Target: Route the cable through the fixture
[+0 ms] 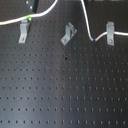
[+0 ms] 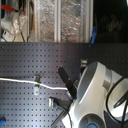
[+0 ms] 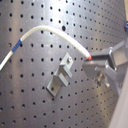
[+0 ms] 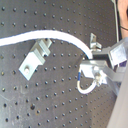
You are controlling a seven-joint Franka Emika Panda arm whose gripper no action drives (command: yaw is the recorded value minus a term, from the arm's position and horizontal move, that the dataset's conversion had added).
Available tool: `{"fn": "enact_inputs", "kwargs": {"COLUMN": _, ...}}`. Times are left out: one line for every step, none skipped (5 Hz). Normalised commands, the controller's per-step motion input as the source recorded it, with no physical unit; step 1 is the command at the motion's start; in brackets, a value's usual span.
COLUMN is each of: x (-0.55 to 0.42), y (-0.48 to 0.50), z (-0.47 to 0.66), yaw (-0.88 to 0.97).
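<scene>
Black perforated board (image 1: pixel 65 95), matte and studded with rows of small holes, fills our first exterior view. Across its far edge snakes the cable (image 1: pixel 86 22), a thin white cord with a green band by one upright grey clip (image 1: pixel 23 32) and a blue band by another (image 1: pixel 110 33). Between them stands the fixture (image 1: pixel 68 34), a slanted bent-metal bracket, apart from the cord. Our gripper (image 3: pixel 95 62) pinches the cable in both wrist views.
</scene>
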Motion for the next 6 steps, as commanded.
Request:
{"fn": "enact_inputs", "kwargs": {"x": -0.102, "y": -0.060, "z": 0.01, "yaw": -0.15}}
{"fn": "enact_inputs", "kwargs": {"x": -0.141, "y": -0.141, "z": 0.02, "yaw": -0.21}}
{"fn": "enact_inputs", "kwargs": {"x": -0.138, "y": -0.152, "z": 0.03, "yaw": -0.18}}
{"fn": "enact_inputs", "kwargs": {"x": -0.141, "y": -0.172, "z": 0.05, "yaw": -0.16}}
{"fn": "enact_inputs", "kwargs": {"x": -0.198, "y": -0.176, "z": 0.11, "yaw": -0.10}}
{"fn": "enact_inputs", "kwargs": {"x": -0.137, "y": -0.131, "z": 0.12, "yaw": -0.13}}
